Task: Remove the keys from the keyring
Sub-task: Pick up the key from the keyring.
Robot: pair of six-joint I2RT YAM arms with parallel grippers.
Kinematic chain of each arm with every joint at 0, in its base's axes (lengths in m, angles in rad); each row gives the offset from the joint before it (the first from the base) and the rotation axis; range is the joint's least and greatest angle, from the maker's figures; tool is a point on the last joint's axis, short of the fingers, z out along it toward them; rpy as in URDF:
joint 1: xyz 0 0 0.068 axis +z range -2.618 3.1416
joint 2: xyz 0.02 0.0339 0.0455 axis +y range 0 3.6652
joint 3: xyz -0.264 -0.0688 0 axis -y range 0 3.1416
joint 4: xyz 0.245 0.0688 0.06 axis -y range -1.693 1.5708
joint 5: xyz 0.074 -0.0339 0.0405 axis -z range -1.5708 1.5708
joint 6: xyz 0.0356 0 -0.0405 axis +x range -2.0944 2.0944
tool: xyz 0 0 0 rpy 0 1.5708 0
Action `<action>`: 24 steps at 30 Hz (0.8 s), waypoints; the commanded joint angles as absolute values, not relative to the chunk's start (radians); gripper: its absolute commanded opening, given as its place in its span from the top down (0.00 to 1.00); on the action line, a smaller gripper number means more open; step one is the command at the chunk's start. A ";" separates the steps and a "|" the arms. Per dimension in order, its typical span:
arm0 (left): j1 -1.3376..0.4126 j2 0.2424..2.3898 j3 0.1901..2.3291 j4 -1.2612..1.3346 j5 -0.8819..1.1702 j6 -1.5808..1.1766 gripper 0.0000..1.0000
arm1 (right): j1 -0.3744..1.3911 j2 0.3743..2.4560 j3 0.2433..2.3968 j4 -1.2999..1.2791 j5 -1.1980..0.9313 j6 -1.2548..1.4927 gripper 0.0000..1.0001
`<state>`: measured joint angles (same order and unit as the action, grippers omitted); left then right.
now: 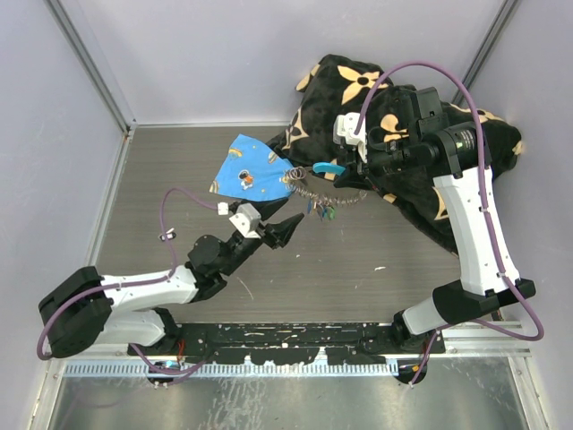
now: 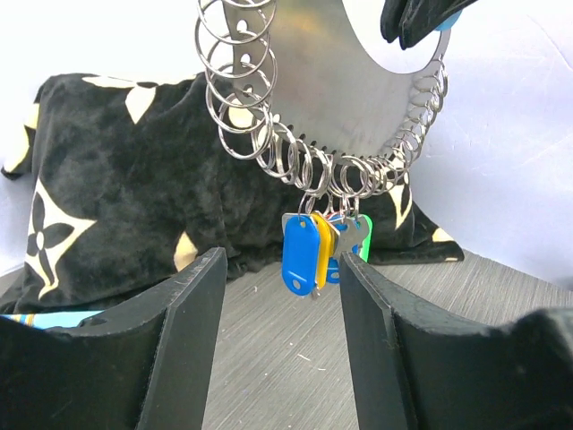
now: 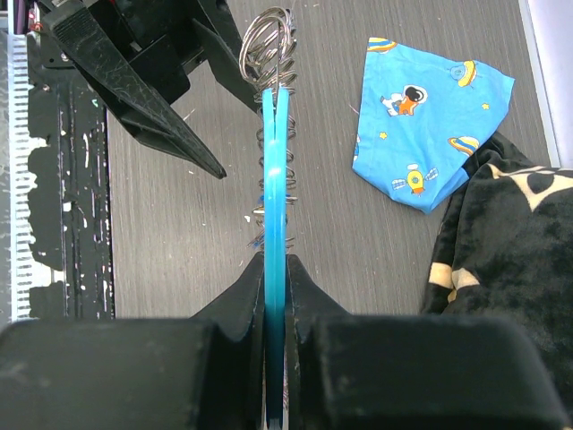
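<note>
Left wrist view puts the left gripper (image 2: 282, 262) right in front of me: its fingers (image 2: 192, 331) stand well apart, gripping nothing, with bare table (image 2: 286, 376) showing through the gap. Just beyond the tips the keys (image 2: 315, 253) hang in a tight bunch, clear of the table, with a blue tag (image 2: 298, 255) foremost, a yellow tag (image 2: 321, 251) beside it and a green tag (image 2: 363, 238) at the back. They dangle from the lowest part of the keyring (image 2: 269, 148), a sagging chain of many small steel rings whose two ends rise out of the top of the view. From above, the left fingertips point at the keys but sit a little apart from them, not touching. The right gripper (image 3: 276, 269) is clamped tight on the blue piece (image 3: 276, 197) of the keyring, which stands edge-on between its jaws, and the rings hang out past it over the table. So the keyring is held up in the air near the table's far side, between the two grippers, with the keys on it. A blue cloth (image 1: 246, 170) printed with small figures lies flat just left of the ring, and a black cloth (image 1: 403, 134) with pale flowers is heaped in the far right corner, under and behind the right arm.
</note>
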<state>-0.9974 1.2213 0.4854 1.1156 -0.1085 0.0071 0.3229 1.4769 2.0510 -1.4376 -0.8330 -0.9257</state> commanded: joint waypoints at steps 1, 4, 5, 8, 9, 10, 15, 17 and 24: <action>-1.012 1.225 0.539 1.104 -0.137 -0.015 0.45 | 0.316 1.442 2.072 -1.402 -0.882 -0.918 0.99; -1.019 1.251 0.560 1.104 -0.161 -0.013 0.45 | 0.316 1.442 2.074 -1.402 -0.882 -0.918 0.99; -1.021 1.258 0.565 1.104 -0.166 -0.012 0.45 | 0.315 1.442 2.073 -1.402 -0.881 -0.918 0.99; -1.026 1.286 0.580 1.103 -0.179 -0.012 0.46 | 0.315 1.442 2.073 -1.402 -0.882 -0.919 0.99; -1.028 1.298 0.583 1.103 -0.182 -0.012 0.46 | 0.315 1.442 2.073 -1.402 -0.882 -0.918 0.99; -1.029 1.308 0.588 1.103 -0.186 -0.012 0.46 | 0.316 1.443 2.073 -1.402 -0.883 -0.918 0.99; -1.033 1.342 0.608 1.118 -0.218 -0.004 0.46 | 0.315 1.442 2.072 -1.402 -0.883 -0.919 0.99; -1.034 1.352 0.613 1.120 -0.230 0.000 0.47 | 0.314 1.439 2.072 -1.401 -0.882 -0.918 0.99; -1.036 1.358 0.619 1.122 -0.247 0.006 0.51 | 0.313 1.439 2.072 -1.403 -0.883 -0.918 0.99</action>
<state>-1.0283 1.3621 0.5739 1.0729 -0.2161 -0.0097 0.3168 1.4769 2.0510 -1.4372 -0.8360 -0.9253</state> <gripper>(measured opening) 0.497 0.117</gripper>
